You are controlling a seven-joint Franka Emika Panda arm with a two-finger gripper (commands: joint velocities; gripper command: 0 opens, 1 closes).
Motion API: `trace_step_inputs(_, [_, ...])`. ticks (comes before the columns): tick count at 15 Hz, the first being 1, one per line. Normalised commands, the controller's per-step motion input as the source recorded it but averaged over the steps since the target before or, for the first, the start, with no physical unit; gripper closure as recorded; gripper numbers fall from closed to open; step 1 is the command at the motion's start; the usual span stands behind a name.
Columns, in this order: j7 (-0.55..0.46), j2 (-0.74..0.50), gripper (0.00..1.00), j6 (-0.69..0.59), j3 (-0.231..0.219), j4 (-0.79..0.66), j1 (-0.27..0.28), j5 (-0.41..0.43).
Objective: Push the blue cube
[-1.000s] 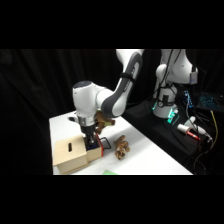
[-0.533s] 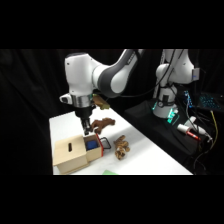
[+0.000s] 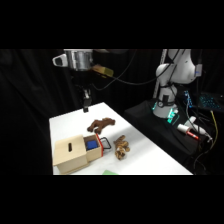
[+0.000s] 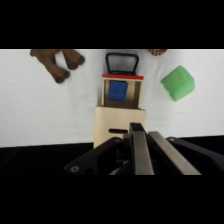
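Hovering high above desk (image 3: 75, 125), pincer (image 3: 85, 102) state: can't tell. Blue cube (image 4: 117, 90) sits in pulled-out drawer (image 4: 121, 85) of wooden box (image 4: 120, 122). Risk: descent clips drawer wall, shoves whole box instead of cube.

The gripper (image 3: 85, 102) hangs high above the white table (image 3: 65, 125). Well below its fingertips and slightly toward the near edge sits the tan wooden box (image 3: 71, 154), the blue cube (image 3: 91, 145) in its pulled-out drawer.
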Motion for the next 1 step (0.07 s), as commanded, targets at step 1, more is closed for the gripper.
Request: trace_step_inputs(1, [-0.01,-0.13,0.96,-0.41,0.005,0.16,-0.015,-0.016])
